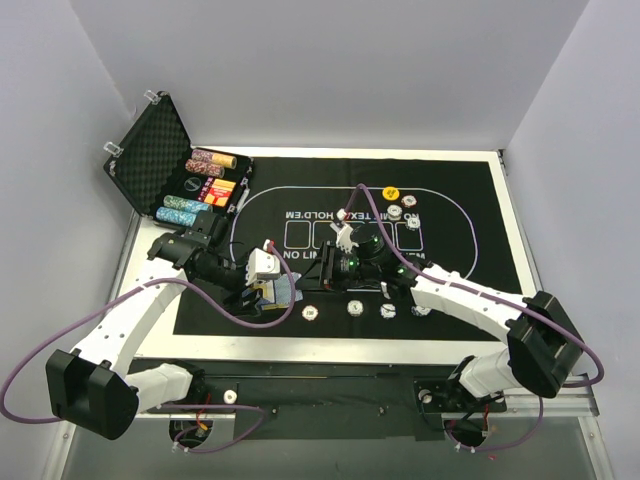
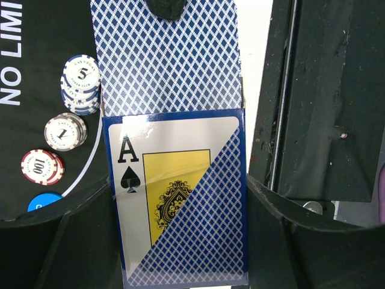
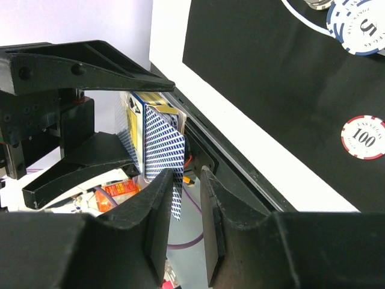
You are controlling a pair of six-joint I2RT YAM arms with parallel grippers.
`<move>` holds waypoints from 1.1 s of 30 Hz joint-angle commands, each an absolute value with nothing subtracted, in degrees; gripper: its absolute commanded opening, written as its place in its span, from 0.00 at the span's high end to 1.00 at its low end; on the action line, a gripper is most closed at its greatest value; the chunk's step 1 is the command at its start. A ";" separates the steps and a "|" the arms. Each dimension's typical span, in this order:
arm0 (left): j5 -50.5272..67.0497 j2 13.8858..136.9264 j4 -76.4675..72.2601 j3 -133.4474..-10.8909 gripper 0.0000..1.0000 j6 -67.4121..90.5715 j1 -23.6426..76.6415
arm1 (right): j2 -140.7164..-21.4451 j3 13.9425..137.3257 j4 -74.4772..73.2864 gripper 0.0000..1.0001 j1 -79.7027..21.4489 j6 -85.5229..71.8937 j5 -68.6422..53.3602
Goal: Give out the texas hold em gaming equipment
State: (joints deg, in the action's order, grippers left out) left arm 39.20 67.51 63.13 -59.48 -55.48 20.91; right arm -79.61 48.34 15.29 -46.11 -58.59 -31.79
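My left gripper (image 1: 262,296) (image 2: 180,205) is shut on a blue card box (image 2: 180,192) printed with an ace of spades, held over the mat's near edge. A blue-backed playing card (image 2: 162,60) sticks out of the box's top. My right gripper (image 1: 312,276) (image 3: 187,198) reaches in from the right. Its jaws stand a little apart around that card (image 3: 163,141), which lies against one finger (image 3: 157,211). Speckled poker chips marked 5 (image 2: 81,84), 1 (image 2: 65,131) and 100 (image 2: 41,167) and a blue disc (image 2: 43,201) lie on the mat beside the box.
The black felt mat (image 1: 470,210) covers the table. A row of chips (image 1: 354,307) lies along its near side. A yellow button (image 1: 390,193) and more chips (image 1: 410,222) lie at right. The open black case (image 1: 150,150) with chip rolls (image 1: 205,160) stands at far left.
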 commanded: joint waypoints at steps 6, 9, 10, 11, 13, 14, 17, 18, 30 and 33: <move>40.69 66.27 60.73 -60.12 1.00 -54.84 21.01 | -77.17 47.11 19.16 0.68 -45.88 -60.12 -32.08; 40.87 66.53 60.56 -60.29 1.00 -54.76 21.01 | -78.48 49.38 16.35 0.53 -46.76 -58.28 -30.77; 40.87 66.71 60.56 -60.29 1.00 -54.49 21.01 | -78.83 50.87 15.39 0.52 -47.37 -57.84 -30.67; 40.87 66.71 60.38 -60.55 1.00 -54.49 21.01 | -79.88 51.50 15.03 0.52 -47.63 -57.48 -30.59; 40.96 66.80 60.38 -60.64 1.00 -54.40 21.09 | -81.03 53.08 14.50 0.52 -48.43 -57.04 -30.59; 40.96 66.80 60.38 -60.82 1.00 -54.32 21.09 | -81.12 53.78 14.33 0.52 -48.69 -57.04 -30.59; 40.87 66.71 60.47 -60.73 1.00 -54.23 21.09 | -81.74 53.96 14.33 0.53 -48.78 -56.95 -30.85; 40.78 66.71 60.38 -60.73 1.00 -54.14 21.09 | -81.83 54.05 14.41 0.54 -48.87 -56.87 -30.85; 42.01 66.80 60.73 -62.75 1.00 -53.44 21.09 | -81.12 52.38 10.11 0.64 -47.64 -54.32 -28.31; 42.54 66.88 60.82 -63.37 1.00 -53.09 21.09 | -80.42 52.47 8.17 0.65 -47.37 -53.52 -27.69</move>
State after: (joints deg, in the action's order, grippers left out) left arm 39.27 67.51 62.37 -59.88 -53.93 20.91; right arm -81.47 51.96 10.66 -48.07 -55.77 -29.56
